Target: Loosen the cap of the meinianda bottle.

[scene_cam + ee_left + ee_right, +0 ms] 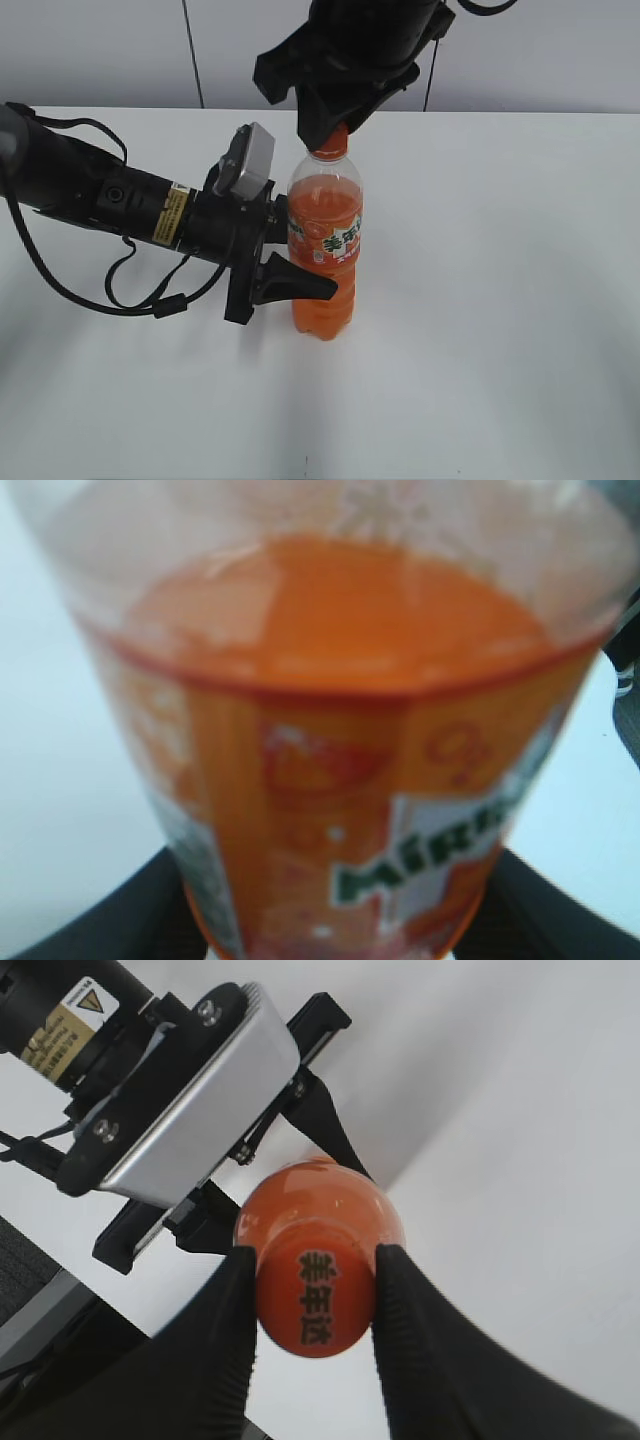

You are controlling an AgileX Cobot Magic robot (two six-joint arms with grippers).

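Note:
The meinianda bottle (325, 240) stands upright on the white table, clear plastic with orange drink and an orange-white-green label. My left gripper (290, 262) is shut on its waist from the left; in the left wrist view the bottle (330, 740) fills the frame between the black fingers (330, 920). The orange cap (330, 142) is on the bottle's top. My right gripper (332, 125) comes down from above and is shut on the cap. In the right wrist view both black fingers (312, 1300) press the sides of the cap (314, 1300), which has dark characters on top.
The white table (500, 300) stretches all around the bottle. The left arm (110, 195) with its cables lies across the left side. A grey wall runs behind the table's back edge.

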